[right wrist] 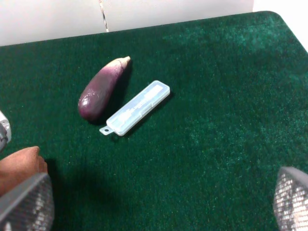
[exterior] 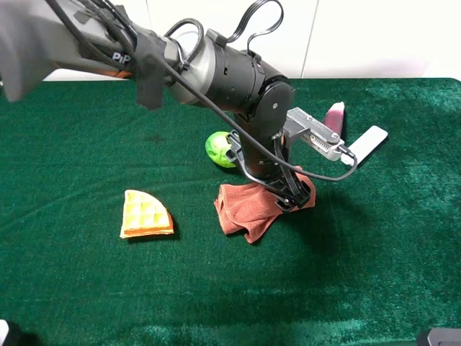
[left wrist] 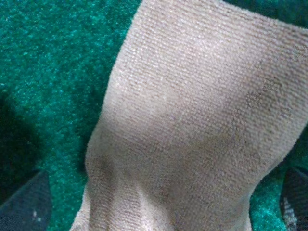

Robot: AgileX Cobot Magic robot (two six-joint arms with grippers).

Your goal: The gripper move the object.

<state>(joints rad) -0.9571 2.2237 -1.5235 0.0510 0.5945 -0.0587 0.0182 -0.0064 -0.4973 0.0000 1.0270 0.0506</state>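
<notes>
Left tool: your left tool (exterior: pixel 296 194) reaches in from the far left corner and points down onto the right end of the cloth (exterior: pixel 248 207). In its wrist view the fingers (left wrist: pixel 24 204) stand wide apart. The cloth lies between them with green showing on either side, so the tool grips nothing. You cannot tell whether the tips touch the fabric.
Cloth: rust-brown and crumpled, it lies near the middle of the tabletop (exterior: pixel 86 130).
Right tool: your right tool (right wrist: pixel 159 207) is spread wide, with only bare green between its fingers (right wrist: pixel 291 199). A corner of the cloth shows just beside one of them.
Green ball: a small leafy green ball (exterior: pixel 218 149) sits just beyond the cloth, toward the far edge and partly behind the left arm.
Waffle wedge: a yellow-orange waffle wedge (exterior: pixel 146 214) lies flat, well apart from the cloth, toward the left edge.
Eggplant: a purple eggplant (right wrist: pixel 100 89) lies toward the far right corner.
Case: a clear plastic case (right wrist: pixel 135 107) lies just beside the eggplant, on its right-edge side.
</notes>
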